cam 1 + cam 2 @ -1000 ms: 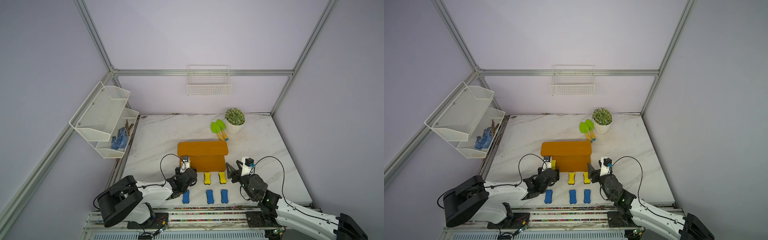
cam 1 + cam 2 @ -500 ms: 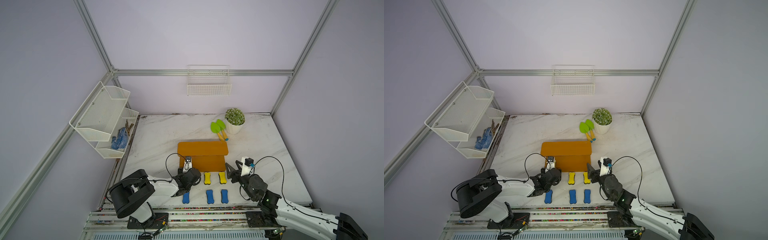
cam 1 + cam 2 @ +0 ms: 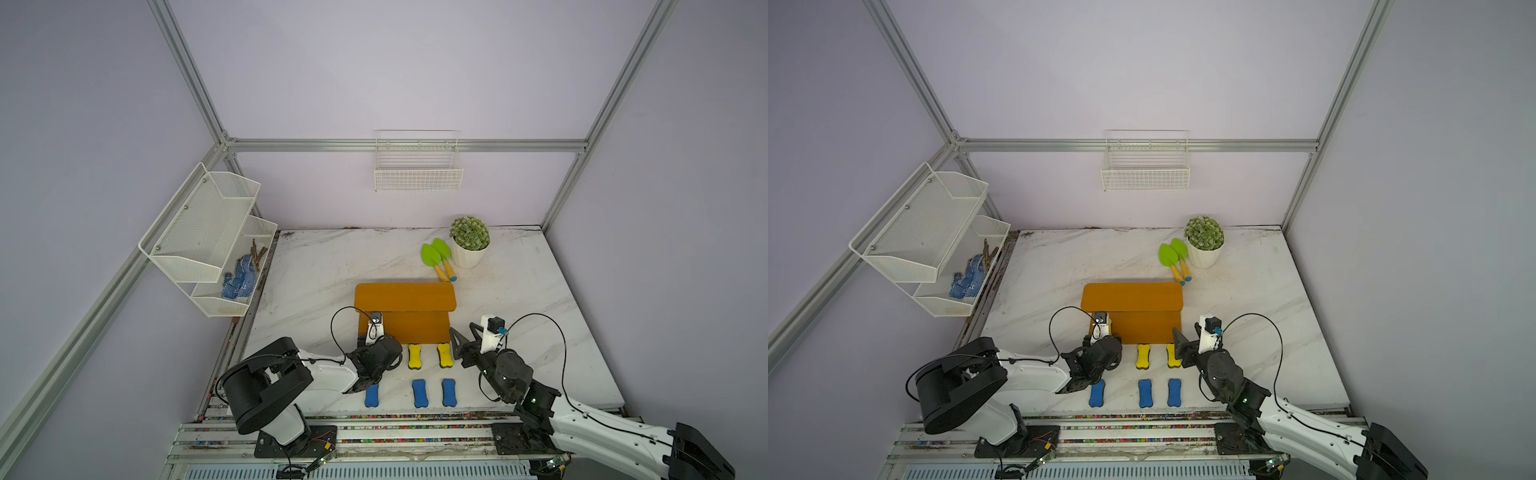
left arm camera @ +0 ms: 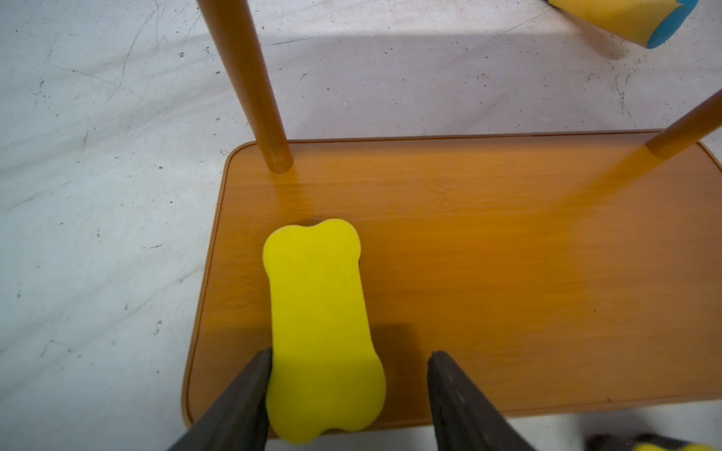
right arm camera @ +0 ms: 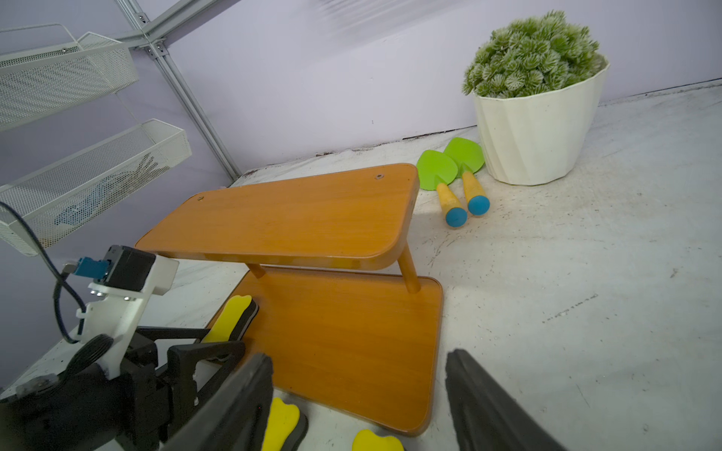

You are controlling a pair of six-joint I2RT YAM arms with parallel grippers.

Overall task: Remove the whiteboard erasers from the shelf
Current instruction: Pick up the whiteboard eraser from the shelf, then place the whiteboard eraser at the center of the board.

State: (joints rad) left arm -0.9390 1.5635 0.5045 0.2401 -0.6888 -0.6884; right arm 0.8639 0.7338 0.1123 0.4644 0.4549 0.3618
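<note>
The orange-brown shelf (image 3: pixel 405 296) stands mid-table. One yellow whiteboard eraser (image 4: pixel 320 324) lies on its lower board (image 4: pixel 508 273) at the front left corner, also seen in the right wrist view as the eraser (image 5: pixel 230 318). My left gripper (image 4: pixel 351 353) is open around it: one finger touches its side, the other stands apart. In both top views the left wrist hides this eraser. Two yellow erasers (image 3: pixel 414 356) (image 3: pixel 444 355) and three blue ones (image 3: pixel 372 395) (image 3: pixel 420 393) (image 3: pixel 449 392) lie on the table in front of the shelf. My right gripper (image 5: pixel 359 355) is open and holds nothing, by the shelf's front right corner.
A potted plant (image 3: pixel 469 241) and two green shovels (image 3: pixel 436 257) sit behind the shelf at the back right. A white mesh rack (image 3: pixel 208 237) hangs on the left wall and a wire basket (image 3: pixel 417 166) on the back wall. The table's front edge runs just in front of the blue erasers.
The left arm's elbow has swung in toward the shelf while its gripper stays at the shelf's front left corner. The right arm has not moved.
</note>
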